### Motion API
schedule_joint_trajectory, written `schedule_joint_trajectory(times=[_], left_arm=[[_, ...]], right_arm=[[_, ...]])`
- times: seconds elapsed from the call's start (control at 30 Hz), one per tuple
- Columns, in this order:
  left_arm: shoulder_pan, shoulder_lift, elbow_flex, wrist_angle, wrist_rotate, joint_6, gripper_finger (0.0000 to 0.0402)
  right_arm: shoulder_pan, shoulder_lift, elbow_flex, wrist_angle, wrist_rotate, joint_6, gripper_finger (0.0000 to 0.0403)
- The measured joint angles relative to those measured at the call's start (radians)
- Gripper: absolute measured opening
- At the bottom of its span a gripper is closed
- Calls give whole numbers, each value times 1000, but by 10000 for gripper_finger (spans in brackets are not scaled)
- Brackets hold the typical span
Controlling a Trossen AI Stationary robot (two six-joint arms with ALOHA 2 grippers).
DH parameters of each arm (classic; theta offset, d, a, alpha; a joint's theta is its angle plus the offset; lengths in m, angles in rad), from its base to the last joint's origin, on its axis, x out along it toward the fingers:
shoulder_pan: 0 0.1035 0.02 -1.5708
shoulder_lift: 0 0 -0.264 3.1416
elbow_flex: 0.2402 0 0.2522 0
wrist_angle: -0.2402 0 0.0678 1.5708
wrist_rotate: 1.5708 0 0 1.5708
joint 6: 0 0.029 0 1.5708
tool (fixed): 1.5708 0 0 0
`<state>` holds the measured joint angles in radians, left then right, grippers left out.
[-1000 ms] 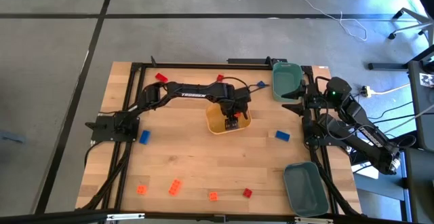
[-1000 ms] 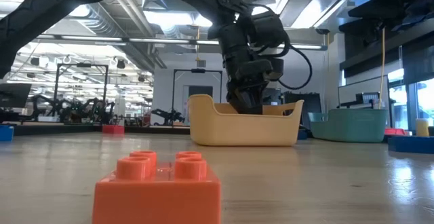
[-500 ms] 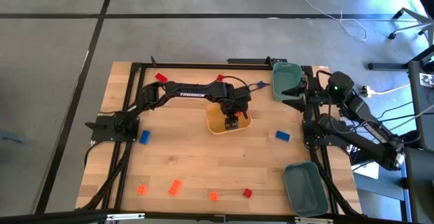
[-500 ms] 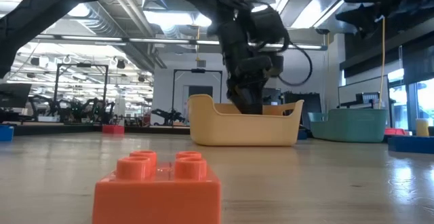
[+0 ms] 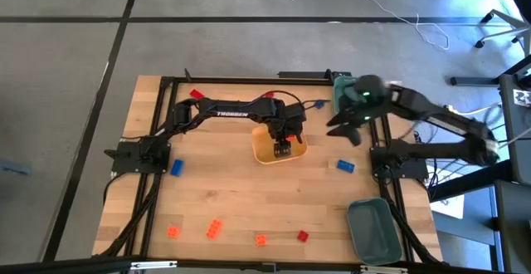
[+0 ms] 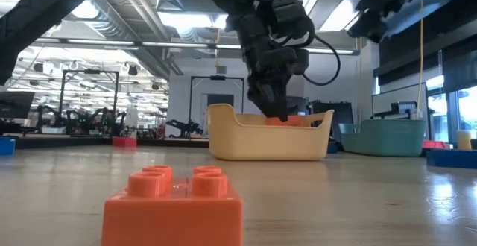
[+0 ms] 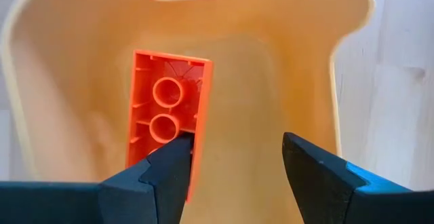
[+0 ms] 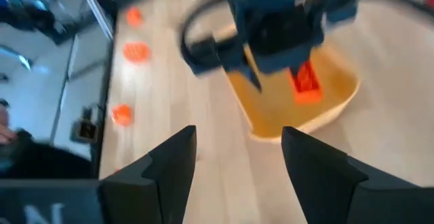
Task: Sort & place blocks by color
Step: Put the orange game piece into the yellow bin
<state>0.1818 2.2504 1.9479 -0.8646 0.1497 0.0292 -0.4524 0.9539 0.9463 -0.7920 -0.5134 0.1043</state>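
Note:
My left gripper (image 7: 237, 163) hangs open over the yellow-orange tray (image 5: 264, 151), fingers pointing steeply down into it. An orange block (image 7: 168, 115) hangs inside the tray with its hollow underside toward the wrist camera. It sits outside the gap, beside one finger (image 7: 173, 166). In the low view it peeks over the tray's rim as an orange block (image 6: 287, 121). My right gripper (image 5: 336, 127) is open in the air between the far teal bin (image 5: 350, 100) and the tray, holding nothing. My left gripper has one fingertip (image 7: 178, 157) in front of the orange block's long edge (image 7: 201, 125). The block hangs on one finger, off the tray's floor, not between the fingers.
Loose blocks lie on the table: red (image 5: 197, 95), red (image 5: 269, 95) and blue (image 5: 319, 104) at the far side, blue (image 5: 176, 168) at the left, blue (image 5: 344, 166) at the right. Orange (image 5: 215, 229) and red (image 5: 303, 236) ones lie near the front. A second teal bin (image 5: 373, 228) stands front right.
My right gripper has swung in from beyond the table's right edge toward the tray, turning as it went. My left gripper has risen a little out of the tray, and the orange block now shows above the rim in the low view.

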Motion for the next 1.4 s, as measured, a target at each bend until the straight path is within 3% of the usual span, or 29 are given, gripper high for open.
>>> schedule_joint_trajectory(times=[0.2,0.47,0.6,0.83,1.17,1.4], left_arm=[[6,-27,-2,-57,25,0,216],[27,-76,0,-65,44,-2,216],[25,-78,0,-75,52,-2,216],[12,-78,0,-63,56,-1,216],[18,-78,-6,-77,153,42,216],[18,-77,-6,-84,159,86,216]], right_arm=[[81,171,-4,75,0,-56,218],[149,283,-5,256,17,-163,218],[161,343,-5,310,75,-169,218],[162,478,-6,399,77,-209,218],[162,486,-29,471,79,-268,218],[162,485,-59,464,57,-320,218]])
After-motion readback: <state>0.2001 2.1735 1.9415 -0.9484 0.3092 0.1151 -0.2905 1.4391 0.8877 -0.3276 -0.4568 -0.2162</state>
